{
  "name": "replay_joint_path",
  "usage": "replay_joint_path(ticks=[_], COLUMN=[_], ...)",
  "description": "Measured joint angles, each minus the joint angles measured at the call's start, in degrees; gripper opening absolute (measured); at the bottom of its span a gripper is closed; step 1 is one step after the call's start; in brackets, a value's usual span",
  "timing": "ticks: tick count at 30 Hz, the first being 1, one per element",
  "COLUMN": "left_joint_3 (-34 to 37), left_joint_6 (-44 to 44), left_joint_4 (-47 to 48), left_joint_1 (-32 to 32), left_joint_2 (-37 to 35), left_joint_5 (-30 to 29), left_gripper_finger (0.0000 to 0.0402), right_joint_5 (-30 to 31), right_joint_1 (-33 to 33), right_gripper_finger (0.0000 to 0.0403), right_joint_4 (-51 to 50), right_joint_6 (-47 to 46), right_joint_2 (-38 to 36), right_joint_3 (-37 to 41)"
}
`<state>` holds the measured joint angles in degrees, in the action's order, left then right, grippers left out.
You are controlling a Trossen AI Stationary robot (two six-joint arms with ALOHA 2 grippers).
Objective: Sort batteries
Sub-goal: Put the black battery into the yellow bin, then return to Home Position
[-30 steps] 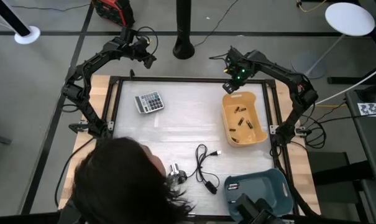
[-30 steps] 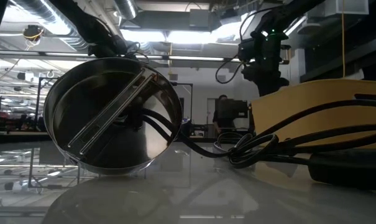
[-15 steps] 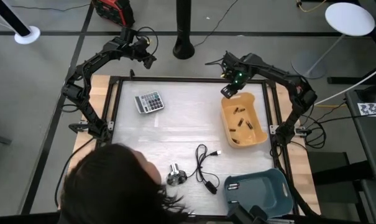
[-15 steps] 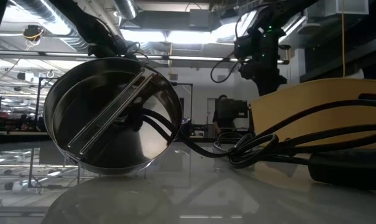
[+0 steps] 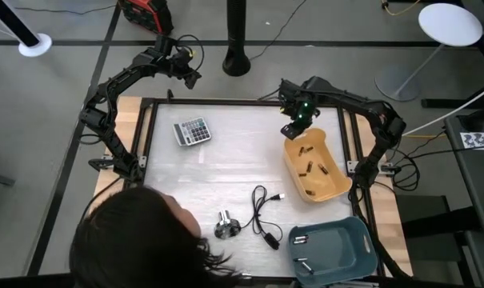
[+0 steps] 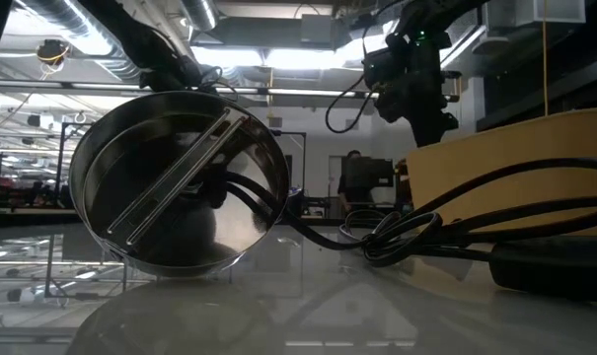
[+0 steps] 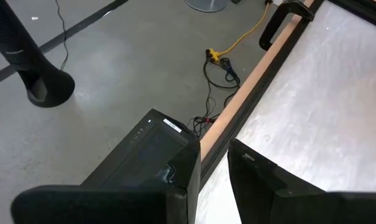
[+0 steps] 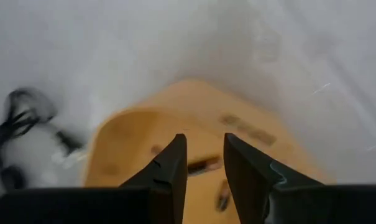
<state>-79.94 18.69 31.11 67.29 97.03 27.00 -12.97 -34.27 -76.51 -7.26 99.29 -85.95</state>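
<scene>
Over the far right part of the bench, above the far end of the yellow bin (image 5: 313, 166), our right gripper (image 5: 290, 130) hangs with its jaws a narrow gap apart and nothing between them, as the right wrist view shows. Over the last second this gripper has slid left and toward the bench's middle, and the yellow bin has swung with it: it lay square to the right edge before and now sits skewed, its near end closer to the right edge. We judge the bin was nudged rather than a cell picked. The batteries (image 5: 309, 168) lie loose inside it, a handful of dark cylinders, and a few more batteries rest in the blue bin (image 5: 334, 247) at the near right corner. Our left gripper (image 5: 187, 74) waits beyond the far left corner, unmoved, jaws slightly apart. Calculator (image 5: 192, 130), black cable (image 5: 264, 216) and metal knob (image 5: 225, 226) have not shifted; a person's head (image 5: 142, 244) at the near left edge has drawn back.
</scene>
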Motion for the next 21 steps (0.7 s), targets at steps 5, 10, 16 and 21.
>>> replay_joint_path(ticks=[5, 10, 16, 21], left_joint_3=[0.0, 0.0, 0.0, -0.1], left_joint_6=[0.2, 0.9, 1.2, 1.8], left_joint_4=[0.0, 0.0, 0.1, 1.6], left_joint_1=[0.0, 0.0, 0.3, 1.9], left_joint_2=[0.0, 0.0, -0.8, -5.5], left_joint_5=[0.0, 0.0, 0.1, 3.0], left_gripper_finger=[0.0072, 0.0072, 0.0072, 0.0072], right_joint_5=[-4.8, -4.8, -1.9, 3.1], right_joint_1=[2.7, 4.3, 3.8, 2.8], right_gripper_finger=[0.0104, 0.0104, 0.0104, 0.0104], right_joint_4=[-1.9, -1.4, -1.1, -1.1], right_joint_6=[-0.8, -3.1, -2.9, -2.8], right_joint_2=[0.0, 0.0, -0.4, -2.7], right_joint_3=[0.0, 0.0, -4.8, -11.3])
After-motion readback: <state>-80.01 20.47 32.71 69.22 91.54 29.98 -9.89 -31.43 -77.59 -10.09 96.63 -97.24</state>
